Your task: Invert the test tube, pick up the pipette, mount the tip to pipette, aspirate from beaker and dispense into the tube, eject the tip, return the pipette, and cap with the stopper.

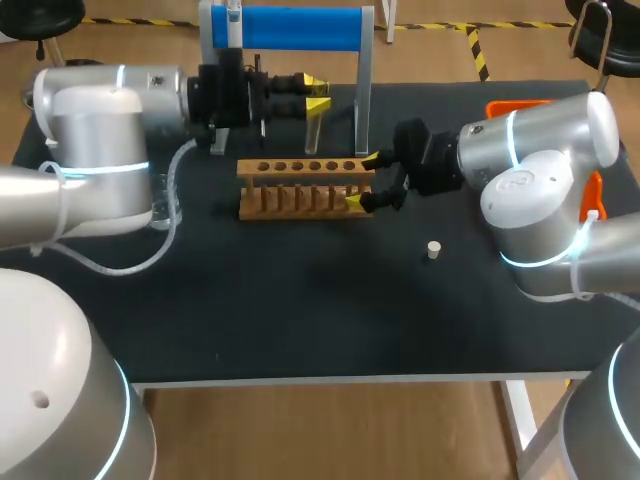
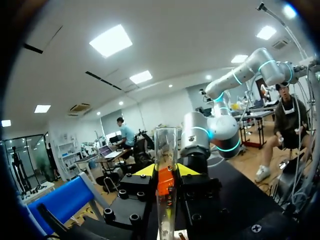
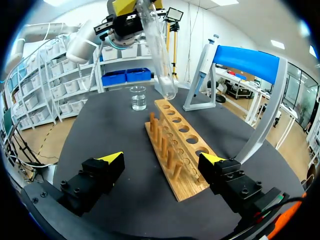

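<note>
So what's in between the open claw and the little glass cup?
The wooden rack fills most of that stretch, running from the right gripper toward the beaker, then a little bare table. The right wrist view shows it.

Head view, clock from the rack [image 1: 305,188], which sits mid-table. Pipette stand [image 1: 290,30] at 12 o'clock behind it, pipette [image 1: 232,15] hanging at the stand's left end. Beaker [image 3: 138,97] at 9 o'clock, apart. Stopper [image 1: 433,250] on the table at 4 o'clock. The test tube [image 1: 313,125] is held between stand and rack in the left gripper [image 1: 315,92]. Right gripper [image 1: 362,181] straddles the rack's 3 o'clock end, one finger on each side.
</note>
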Available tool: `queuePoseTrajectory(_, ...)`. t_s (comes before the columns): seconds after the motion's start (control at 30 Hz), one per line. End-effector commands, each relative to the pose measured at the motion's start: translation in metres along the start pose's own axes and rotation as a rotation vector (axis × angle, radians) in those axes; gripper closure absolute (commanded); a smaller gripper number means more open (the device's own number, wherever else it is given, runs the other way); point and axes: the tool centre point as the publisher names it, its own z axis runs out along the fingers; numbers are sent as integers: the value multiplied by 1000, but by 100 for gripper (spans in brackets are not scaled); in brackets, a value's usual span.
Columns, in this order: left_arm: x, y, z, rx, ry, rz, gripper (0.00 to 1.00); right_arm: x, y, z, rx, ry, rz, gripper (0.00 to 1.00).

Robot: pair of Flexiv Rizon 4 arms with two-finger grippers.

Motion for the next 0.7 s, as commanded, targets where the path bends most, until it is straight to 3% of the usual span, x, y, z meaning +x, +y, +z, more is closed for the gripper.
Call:
queuePoseTrajectory(0.03, -1, 5, 5, 14, -23, -26, 100, 0, 0, 0, 2, -1, 0, 0)
queuePoseTrajectory(0.27, -8, 18, 10, 62, -47, -70, 100, 0, 0, 0, 2, -1, 0, 0)
queuePoseTrajectory(0.7, -31, 36, 11, 66, -24, -144, 100, 0, 0, 0, 2, -1, 0, 0)
